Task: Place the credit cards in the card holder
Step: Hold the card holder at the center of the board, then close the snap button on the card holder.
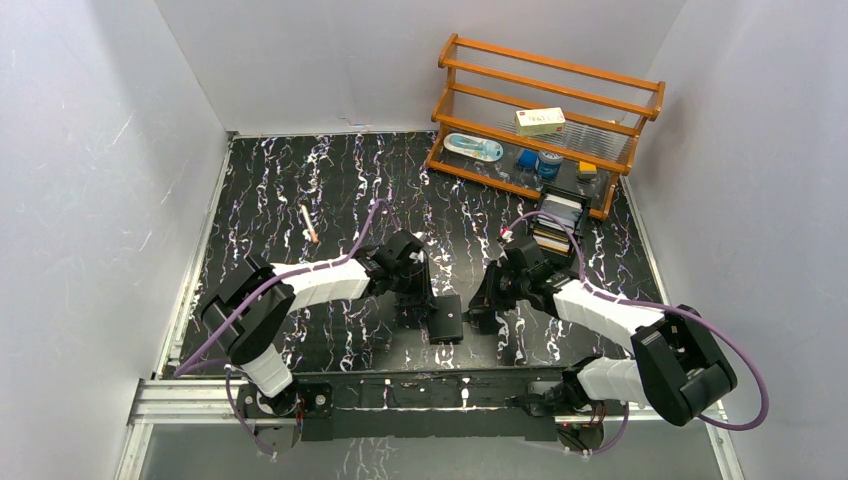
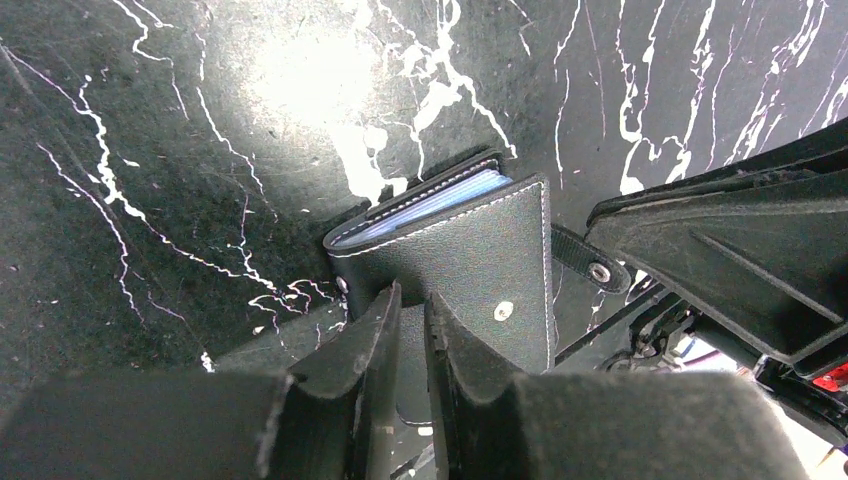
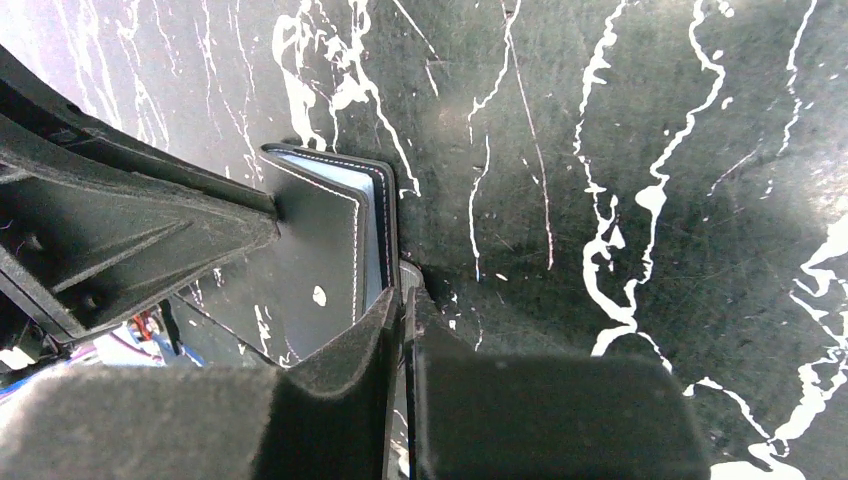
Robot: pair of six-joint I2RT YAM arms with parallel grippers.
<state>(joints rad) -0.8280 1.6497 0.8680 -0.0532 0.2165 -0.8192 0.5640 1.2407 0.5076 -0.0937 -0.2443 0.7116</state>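
Observation:
The card holder (image 1: pixel 446 320), a small black wallet with white stitching and a snap stud, lies near the table's front edge between both grippers. In the left wrist view the card holder (image 2: pixel 470 245) gapes a little, with pale blue pockets showing at its far edge. My left gripper (image 2: pixel 412 300) is shut on its near cover. My right gripper (image 3: pixel 403 295) is shut at the snap strap of the card holder (image 3: pixel 320 240) on the other side. From above, the left gripper (image 1: pixel 428 306) and the right gripper (image 1: pixel 480 310) flank it. The credit cards (image 1: pixel 557 222) stand stacked, pale and tan, at back right.
A black open-topped box (image 1: pixel 545 240) holds the stacked cards in front of an orange wooden rack (image 1: pixel 545 120) with small items on it. A pencil-like stick (image 1: pixel 309 224) lies at mid left. White walls close in on three sides.

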